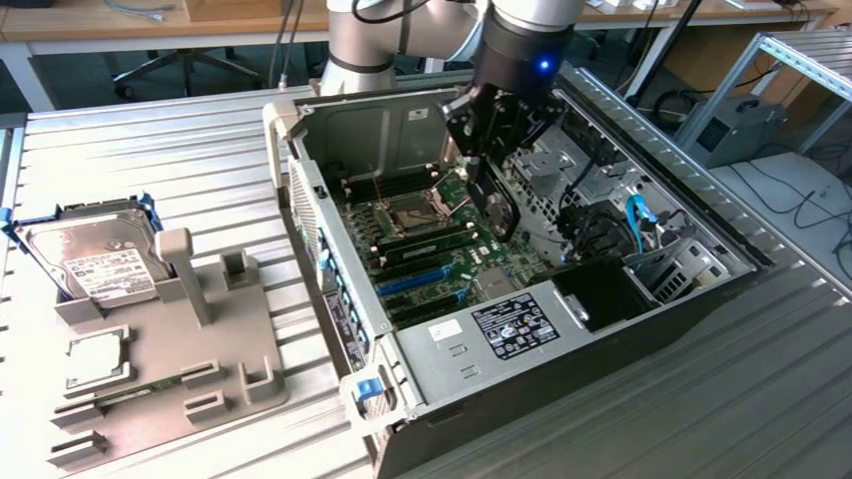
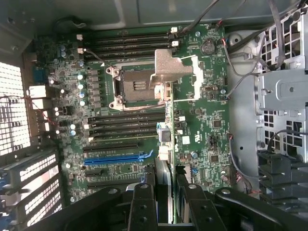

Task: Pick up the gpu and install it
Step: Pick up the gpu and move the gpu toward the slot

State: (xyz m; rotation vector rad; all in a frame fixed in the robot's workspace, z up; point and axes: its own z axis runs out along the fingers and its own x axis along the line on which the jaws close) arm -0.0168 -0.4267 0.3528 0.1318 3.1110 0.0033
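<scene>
A Universal Robots arm's black gripper (image 1: 488, 162) holds the gpu (image 1: 498, 208) clamped edge-on and upright inside an open computer case (image 1: 309, 205) lying on its side on a ribbed metal table (image 1: 745, 389). The card hangs just above the green motherboard (image 1: 423, 228), beside the empty processor socket (image 1: 399, 212) and up-board from the blue expansion slots (image 1: 415, 280). On the exterior view's left, well apart from the case, a grey parts fixture (image 1: 219, 344) carries a silver hard drive (image 1: 96, 261) with a white label. A labelled power supply (image 1: 514, 325) sits at the case's near end.
</scene>
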